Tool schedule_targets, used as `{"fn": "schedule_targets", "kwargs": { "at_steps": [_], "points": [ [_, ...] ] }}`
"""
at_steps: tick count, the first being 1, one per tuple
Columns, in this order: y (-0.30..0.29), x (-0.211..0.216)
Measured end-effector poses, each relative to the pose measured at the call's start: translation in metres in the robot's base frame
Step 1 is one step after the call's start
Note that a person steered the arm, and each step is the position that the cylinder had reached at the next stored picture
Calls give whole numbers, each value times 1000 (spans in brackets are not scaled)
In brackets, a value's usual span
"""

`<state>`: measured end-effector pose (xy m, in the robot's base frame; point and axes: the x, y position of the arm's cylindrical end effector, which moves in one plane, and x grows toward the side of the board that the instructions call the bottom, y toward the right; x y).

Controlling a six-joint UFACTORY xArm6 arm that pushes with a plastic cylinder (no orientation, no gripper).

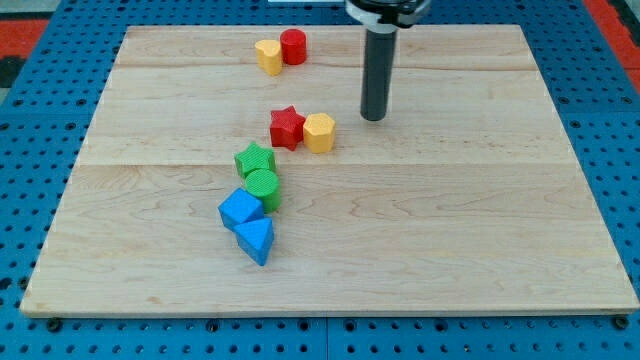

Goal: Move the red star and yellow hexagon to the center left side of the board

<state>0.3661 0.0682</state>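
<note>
Red star (287, 128) and yellow hexagon (320, 132) are seen touching side by side near board centre, star on the view's left, hexagon on the view's right. My tip (374, 118) is planted on the board (480, 230) just to the view's right of the hexagon and slightly toward the view's top, not in contact with it. No hand is fitted: the arm ends in a plain rod, so nothing is spread, pressed or pinched.

Handling, as judged: both blocks look like small rigid plastic pieces, light, likely to slide easily on smooth wood and to rotate if struck off-centre. Nothing can be gripped; contact should be made on the hexagon's right-hand face, low and near its mid-line, so the pair is driven together toward the view's left. The star's points give poor contact against the hexagon, so the pair may split or yaw under a long push.

Risk: green star (254, 159) and green cylinder (263, 186) sit just below-left of the pair; a downward drift could snag them. Yellow block (268, 56) and red cylinder (293, 46) at the top, and the two blue blocks (240, 210) (256, 239), lie well clear.
</note>
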Motion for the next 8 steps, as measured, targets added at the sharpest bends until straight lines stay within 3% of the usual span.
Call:
{"fn": "schedule_targets", "kwargs": {
  "at_steps": [3,5,6,8],
  "points": [
    [-120,-1],
    [-85,19],
    [-104,39],
    [-289,33]
  ]
}}
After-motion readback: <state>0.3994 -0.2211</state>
